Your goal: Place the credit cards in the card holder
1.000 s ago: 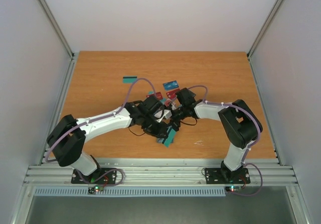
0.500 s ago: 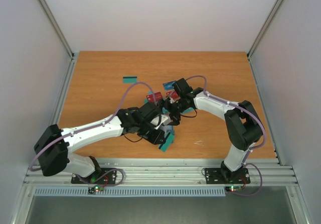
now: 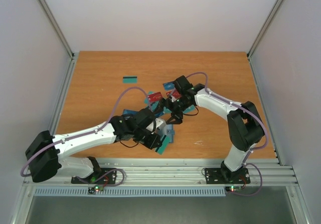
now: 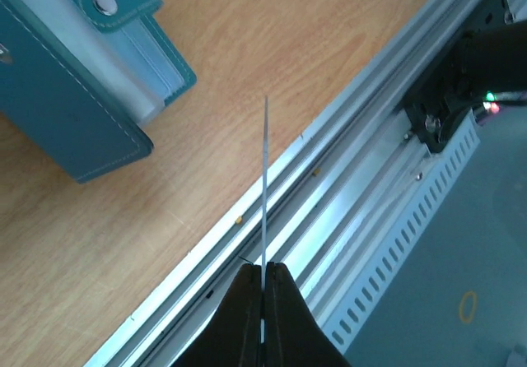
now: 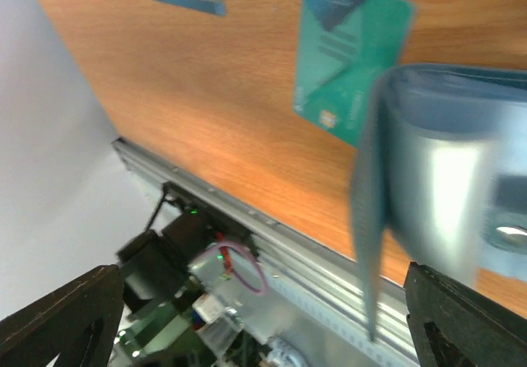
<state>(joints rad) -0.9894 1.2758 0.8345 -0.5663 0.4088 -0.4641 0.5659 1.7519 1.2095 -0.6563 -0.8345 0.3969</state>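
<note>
My left gripper [image 3: 158, 141] [image 4: 263, 266] is shut on a thin teal credit card [image 3: 163, 146], seen edge-on [image 4: 265, 178] in the left wrist view, near the table's front edge. The teal card holder [image 3: 170, 130] [image 4: 74, 87] lies just beyond it with its snap flap showing. My right gripper [image 3: 173, 113] [image 5: 259, 301] is open wide just above the holder, which shows as a blurred grey-blue shape [image 5: 436, 178] by its right finger. I cannot tell whether they touch. More credit cards lie behind: red ones [image 3: 155, 96], a blue one [image 3: 170, 85] and teal ones [image 3: 189, 109] [image 5: 354, 62].
A lone teal card [image 3: 130, 78] lies farther back left. The metal rail [image 3: 160, 171] [image 4: 346, 186] runs along the table's near edge, close to my left gripper. Grey walls close in both sides.
My left arm has drawn back toward the near left, carrying its card closer to the front edge. The right gripper has risen over the cards, staying open.
</note>
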